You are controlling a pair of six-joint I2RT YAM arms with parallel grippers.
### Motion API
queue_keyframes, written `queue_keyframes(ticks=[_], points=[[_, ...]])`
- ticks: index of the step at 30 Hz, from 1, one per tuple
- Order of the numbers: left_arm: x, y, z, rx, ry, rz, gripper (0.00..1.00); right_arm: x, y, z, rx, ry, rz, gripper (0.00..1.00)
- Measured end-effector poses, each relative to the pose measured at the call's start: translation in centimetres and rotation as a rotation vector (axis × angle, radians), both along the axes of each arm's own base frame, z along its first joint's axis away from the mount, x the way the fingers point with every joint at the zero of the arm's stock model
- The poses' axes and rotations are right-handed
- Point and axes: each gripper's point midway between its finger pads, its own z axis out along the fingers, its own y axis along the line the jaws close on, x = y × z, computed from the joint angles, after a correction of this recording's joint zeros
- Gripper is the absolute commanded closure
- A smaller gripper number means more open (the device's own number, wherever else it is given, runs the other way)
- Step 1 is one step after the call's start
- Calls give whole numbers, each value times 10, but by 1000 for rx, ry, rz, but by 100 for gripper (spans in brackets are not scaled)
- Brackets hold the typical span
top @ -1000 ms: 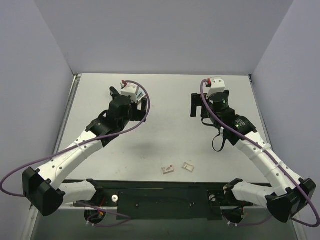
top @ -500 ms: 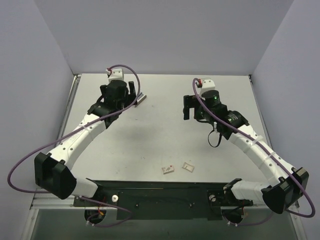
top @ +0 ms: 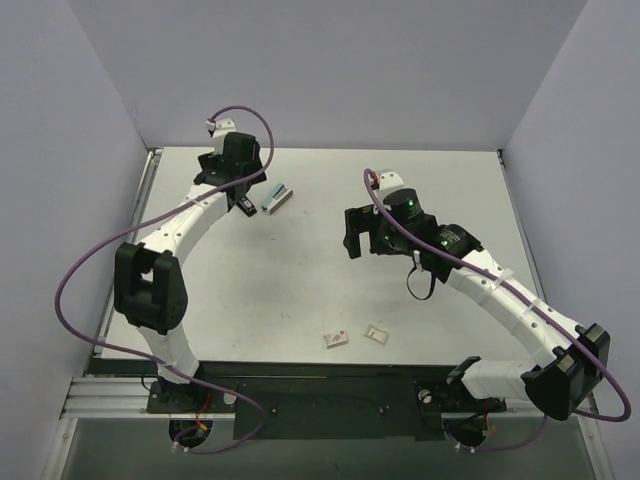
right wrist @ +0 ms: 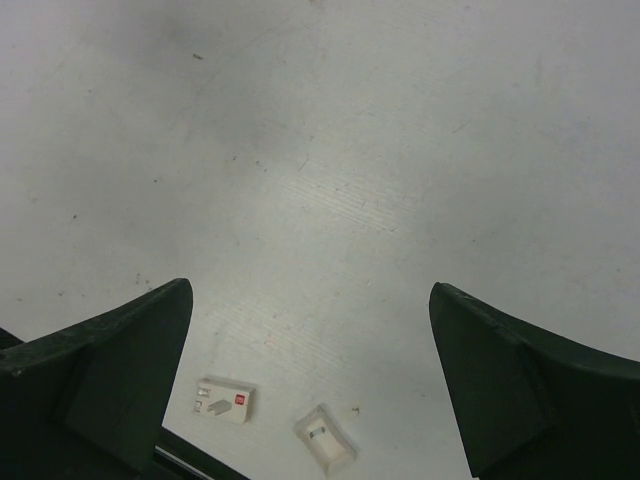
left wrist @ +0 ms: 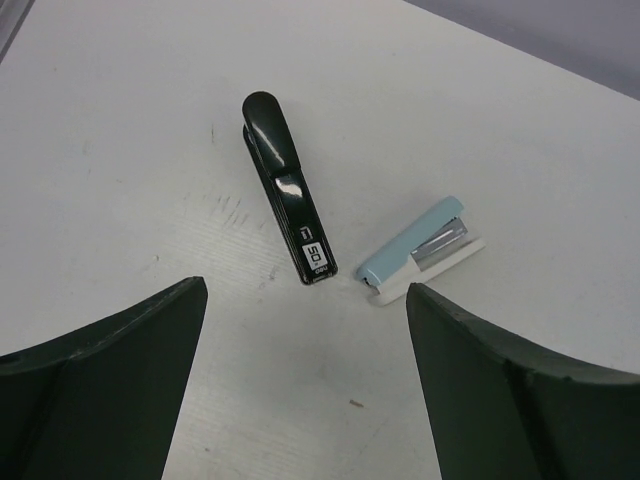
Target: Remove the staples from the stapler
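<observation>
Left end effector (left wrist: 305, 300), jaws spread and empty, hovers over stapler (left wrist: 420, 250) and black bar (left wrist: 288, 190), apparently to grasp; right end effector (right wrist: 310, 290) likewise spread, empty.

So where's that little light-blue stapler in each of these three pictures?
Top view: the stapler lies on the table, far left part.
Left wrist: right of centre, beside a black bar, just ahead of the open left gripper.
Right wrist: not in it.
Shared landmark: two white scraps, near edge in the top view, bottom of the right wrist view.
</observation>
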Motion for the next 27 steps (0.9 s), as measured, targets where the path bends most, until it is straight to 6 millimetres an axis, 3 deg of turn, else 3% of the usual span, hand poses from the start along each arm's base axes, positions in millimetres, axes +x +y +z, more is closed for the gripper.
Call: queue_keyframes(ticks=[11,20,27], points=[[57,18,-54,-7,50,136,9,-23,27,-2,33,36,122,0],[99,42,-67,-63,27,243,13,-33,39,-6,48,70,183,0],[119,53,-90,-61,58,287,14,-40,47,-18,37,114,218,0]])
